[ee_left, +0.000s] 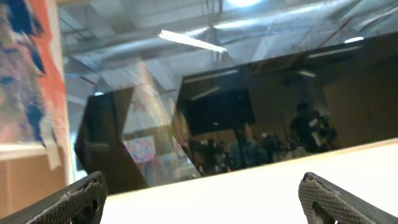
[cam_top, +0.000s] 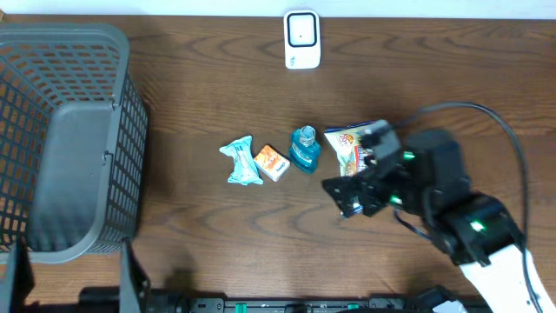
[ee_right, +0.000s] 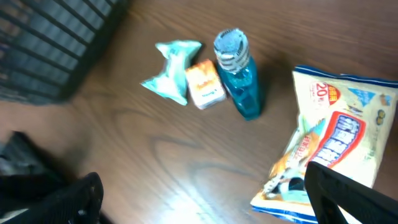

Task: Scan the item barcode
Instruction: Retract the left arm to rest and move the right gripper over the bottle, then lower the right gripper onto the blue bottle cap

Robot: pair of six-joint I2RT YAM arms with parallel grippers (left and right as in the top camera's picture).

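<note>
The left gripper (ee_left: 202,208) points up and away from the table toward a ceiling, jaws spread wide with nothing between them. The right gripper (cam_top: 352,196) hovers over the near right of the table (cam_top: 217,235), jaws also spread wide and empty. It sits just on the near side of the bag (cam_top: 347,141). In the right wrist view one finger (ee_right: 354,196) overlaps the bag's near edge, and I cannot tell whether they touch.

Four items lie in a row mid-table. The bag is at the right, with the blue bottle (cam_top: 305,149) just beside it. Next come the orange box (cam_top: 272,162) and the teal packet (cam_top: 241,162), which lies against the box. The basket (cam_top: 26,61) stands at the left edge, well apart from the row. The white scanner (cam_top: 301,39) sits at the far edge.
</note>
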